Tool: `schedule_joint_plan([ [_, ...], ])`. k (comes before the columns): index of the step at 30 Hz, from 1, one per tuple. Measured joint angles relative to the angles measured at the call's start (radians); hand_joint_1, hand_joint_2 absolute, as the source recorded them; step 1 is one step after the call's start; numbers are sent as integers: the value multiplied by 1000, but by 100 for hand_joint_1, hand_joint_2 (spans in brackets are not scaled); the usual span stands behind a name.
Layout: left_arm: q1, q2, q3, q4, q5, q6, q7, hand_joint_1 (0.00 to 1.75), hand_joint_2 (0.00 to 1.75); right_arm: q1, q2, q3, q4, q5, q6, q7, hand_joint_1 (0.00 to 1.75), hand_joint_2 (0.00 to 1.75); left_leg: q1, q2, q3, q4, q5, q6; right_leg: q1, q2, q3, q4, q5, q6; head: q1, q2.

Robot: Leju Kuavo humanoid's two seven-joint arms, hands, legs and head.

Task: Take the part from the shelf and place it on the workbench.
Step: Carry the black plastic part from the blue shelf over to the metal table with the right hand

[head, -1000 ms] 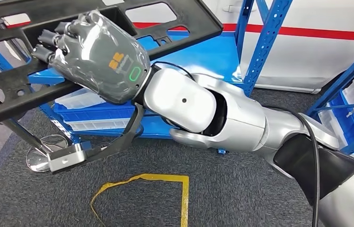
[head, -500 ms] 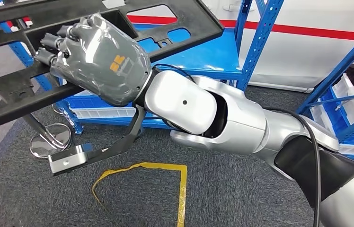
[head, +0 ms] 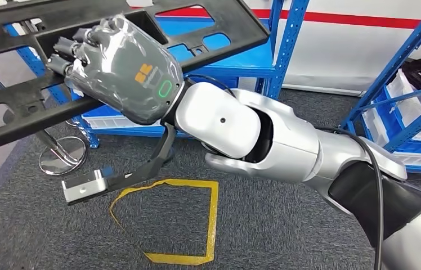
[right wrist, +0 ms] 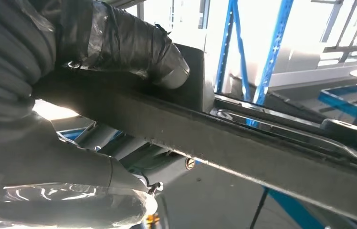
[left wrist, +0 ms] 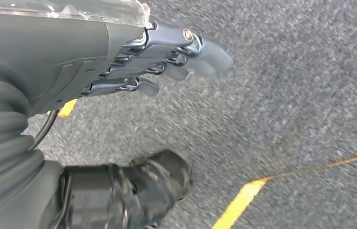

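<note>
Judged about halfway through. Held the part (head: 208, 34), a long black frame with cut-outs, up in the air in the right robot hand (head: 121, 70), clamped round one of its bars. Ran, in the head view, from 9 o'clock to about 1 o'clock across the upper picture, tilted, with the blue shelf (head: 287, 50) behind it at 12 to 3 o'clock and the grey carpet floor (head: 287, 225) beneath. Looked lifted off the shelf, so counted the taking as done. Left to do, by this reckoning: carrying it to the counter, lowering it and letting go.

Gave the overall layout from the head view: the silver arm reaching in from 4 o'clock, part of the length of the frame, and a yellow tape square (head: 211, 219) on the floor at 6 o'clock. Could not make out the underside of the grip there.

Supplied that from the right wrist view: thick grey thumb (right wrist: 133, 52) pressed over one face of the bar (right wrist: 243, 148), the rest of the robot hand wrapped beneath, so a full clasp rather than a pinch.

Found the left robot hand (left wrist: 71, 52) in the left wrist view, hanging over the carpet, fingers (left wrist: 167, 45) stretched out straight and holding nothing.
</note>
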Motion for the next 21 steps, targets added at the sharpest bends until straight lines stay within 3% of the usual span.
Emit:
schedule_joint_plan([
  [2, 0, 0, 0, 0, -1, -3, 0, 0, 175, 1, 0, 1, 0, 0, 0, 0, 175, 175, 2, 0, -25, 122, -79, -8, 1, 0, -30, 2, 23, -3, 0, 0],
  [3, -1, 0, 0, 0, -1, -5, 0, 0, 175, 2, 0, 2, 1, 0, 0, 0, 175, 175, 2, 0, -26, 166, -86, -10, 1, 0, -47, 4, 34, -3, 0, 0],
  [4, -1, 0, 0, 0, -1, -7, 0, 0, 175, 3, 0, 3, 1, 1, 0, 0, 175, 175, 3, 0, -15, 184, -71, -11, 1, 0, -63, 6, 45, -2, 0, 0],
  [5, -1, 0, 0, 0, -1, -8, 0, 0, 175, 5, 0, 4, 2, 1, -1, 0, 175, 175, 3, 0, 11, 170, -42, -11, 1, 1, -80, 9, 56, 0, 0, 0],
  [6, -2, 0, 0, 0, -1, -9, 0, 0, 175, 5, 0, 4, 3, 2, -1, 0, 175, 175, 3, 0, 55, 123, -18, -11, 1, 1, -95, 12, 67, 2, 0, 0],
  [8, -5, 0, 0, 0, -1, -9, -1, 0, 175, 5, 0, 4, 4, 4, -2, 0, 175, 175, -1, -3, 155, -15, -23, -3, 2, 2, -117, 15, 86, 11, 1, 0],
  [10, -7, 0, 0, 0, -1, -11, -2, 0, 175, 5, -1, 4, 6, 5, -2, 0, 175, 175, -7, -8, 198, -92, -46, 10, 3, 1, -123, 9, 107, 22, 3, 0],
  [12, -7, 0, 0, 0, -1, -14, -3, 0, 175, 5, -1, 4, 7, 6, -2, 0, 175, 175, -7, -8, 188, -101, -30, 26, 3, 1, -126, 1, 123, 33, 5, 0],
  [13, -7, 0, 0, 0, -1, -16, -3, 0, 175, 5, -1, 4, 8, 6, -1, 0, 175, 175, -5, -6, 182, -105, -20, 34, 3, 2, -132, 8, 110, 38, 6, 0],
  [14, -7, 0, 0, 0, -1, -18, -4, 0, 175, 6, -2, 4, 9, 6, 0, 0, 175, 175, -3, -3, 172, -109, -8, 43, 4, 3, -142, 33, 78, 42, 9, 0],
  [15, -7, 0, 0, 0, -1, -19, -5, 0, 175, 6, -2, 4, 10, 6, 2, 0, 175, 175, -1, 0, 161, -111, 4, 50, 4, 3, -155, 78, 27, 45, 11, 0],
  [17, -7, -1, 0, 0, -1, -20, -10, 0, 175, 7, -2, 4, 11, 6, 5, 0, 175, 175, -5, 1, 134, -109, 25, 56, 5, 3, -182, 208, -69, 46, 15, 0],
  [18, -7, -1, 0, 0, -1, -19, -13, 0, 175, 9, -2, 4, 11, 6, 6, 0, 175, 175, -7, 2, 119, -108, 35, 55, 6, 3, -187, 265, -87, 45, 16, 0],
  [19, -7, -1, 0, 0, -1, -19, -15, 0, 175, 10, -2, 5, 11, 6, 7, 0, 175, 175, -9, 2, 105, -106, 45, 56, 8, 3, -179, 295, -80, 41, 16, 0],
  [20, -7, -1, 0, 0, -1, -19, -16, 0, 175, 11, -2, 5, 11, 6, 8, 0, 175, 175, -12, 2, 90, -103, 55, 56, 11, 3, -156, 291, -56, 35, 17, 0],
  [21, -7, -1, 0, 0, -1, -19, -17, 0, 175, 11, -3, 5, 11, 6, 8, 0, 175, 175, -15, 1, 78, -101, 63, 56, 15, 4, -116, 253, -28, 25, 18, 0],
])
